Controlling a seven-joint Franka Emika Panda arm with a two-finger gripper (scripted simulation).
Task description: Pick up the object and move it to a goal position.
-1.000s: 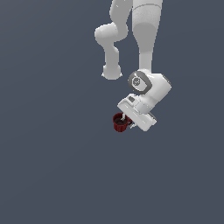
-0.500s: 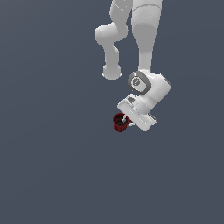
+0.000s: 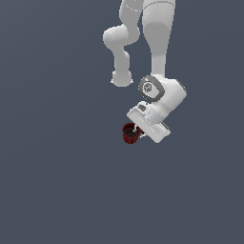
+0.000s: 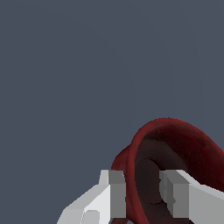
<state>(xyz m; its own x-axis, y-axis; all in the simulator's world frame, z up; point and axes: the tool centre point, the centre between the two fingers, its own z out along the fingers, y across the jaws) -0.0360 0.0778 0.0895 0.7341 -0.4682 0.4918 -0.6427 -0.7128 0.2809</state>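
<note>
The small dark red mug (image 3: 128,134) hangs off the lower end of my white gripper (image 3: 137,130), below and to the exterior view's left of the hand. In the wrist view the mug (image 4: 175,140) is close up, its dark inside facing the camera. One of its walls stands between my two fingertips, one finger (image 4: 113,192) outside the mug and the other inside it. My gripper (image 4: 142,192) is shut on that wall. The mug's handle is hidden.
A plain dark grey-blue ground (image 3: 57,181) fills both views. The white arm (image 3: 159,43) rises above the hand to the top of the exterior view. No goal marker shows.
Almost nothing differs. The hand and the mug in it have shifted only very slightly, and the grip is unchanged.
</note>
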